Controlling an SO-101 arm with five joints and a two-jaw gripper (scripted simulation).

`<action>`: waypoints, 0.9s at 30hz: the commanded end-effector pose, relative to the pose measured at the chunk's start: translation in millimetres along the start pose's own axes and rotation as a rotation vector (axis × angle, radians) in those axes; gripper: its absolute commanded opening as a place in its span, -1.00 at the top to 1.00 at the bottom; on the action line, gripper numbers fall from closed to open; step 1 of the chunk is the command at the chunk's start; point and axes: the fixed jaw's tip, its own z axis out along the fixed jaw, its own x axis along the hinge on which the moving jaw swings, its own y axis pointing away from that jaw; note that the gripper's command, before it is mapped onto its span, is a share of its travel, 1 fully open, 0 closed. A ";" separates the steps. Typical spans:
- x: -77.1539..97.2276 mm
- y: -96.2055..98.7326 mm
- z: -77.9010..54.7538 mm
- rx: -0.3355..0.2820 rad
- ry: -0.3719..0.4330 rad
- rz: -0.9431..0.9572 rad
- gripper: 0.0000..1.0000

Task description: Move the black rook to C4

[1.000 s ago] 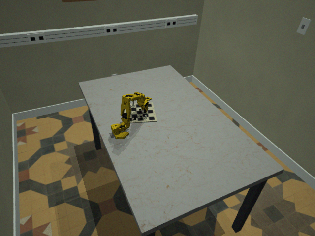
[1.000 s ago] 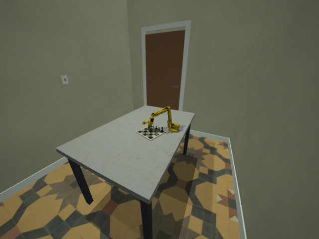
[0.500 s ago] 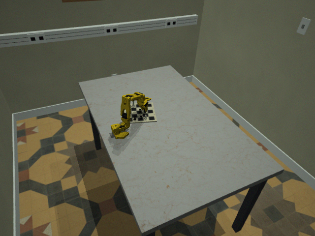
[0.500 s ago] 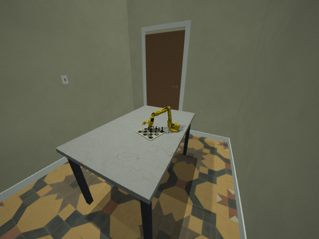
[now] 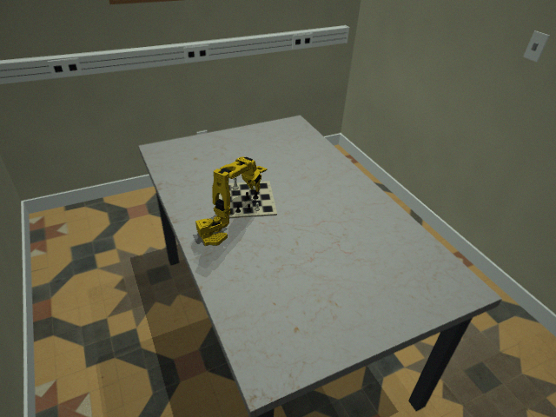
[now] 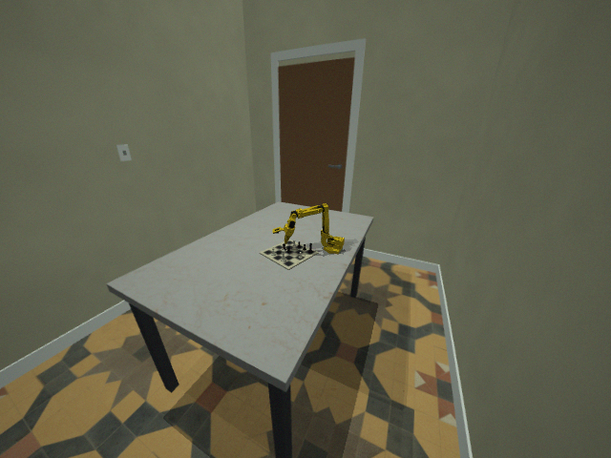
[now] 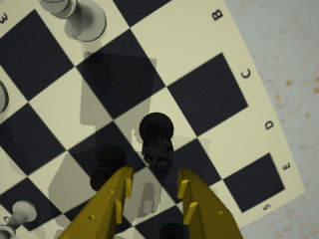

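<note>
In the wrist view the black rook point(image 7: 157, 140) stands upright on a light square in row C, one square in from the edge file marked 5, which reads as C4. My gripper point(image 7: 155, 174) hovers above it and just behind it. Its yellow fingers stand a little apart, wider than the rook, with nothing between them. In the top view the arm bends over the small chessboard point(image 5: 251, 199), with the gripper point(image 5: 254, 182) above its middle. It also shows in the exterior view point(image 6: 284, 235), above the board point(image 6: 288, 254).
A black piece point(image 7: 107, 164) stands just left of my left finger, and another black piece point(image 7: 172, 231) shows at the bottom edge. White pieces stand at the top left point(image 7: 80, 17), the left edge point(image 7: 2, 97) and the bottom left point(image 7: 20, 214). The arm's base point(image 5: 209, 229) sits beside the board.
</note>
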 end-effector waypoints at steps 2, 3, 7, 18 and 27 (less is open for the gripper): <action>-4.4 2.4 -11.3 -0.004 -0.012 0.002 0.77; -5.0 2.4 -13.8 -0.004 -0.012 0.002 0.77; -7.4 2.3 -23.1 -0.004 -0.012 0.002 0.77; -10.6 2.3 -35.7 -0.004 -0.012 0.002 0.77; -11.0 2.2 -37.4 -0.003 -0.012 0.003 0.77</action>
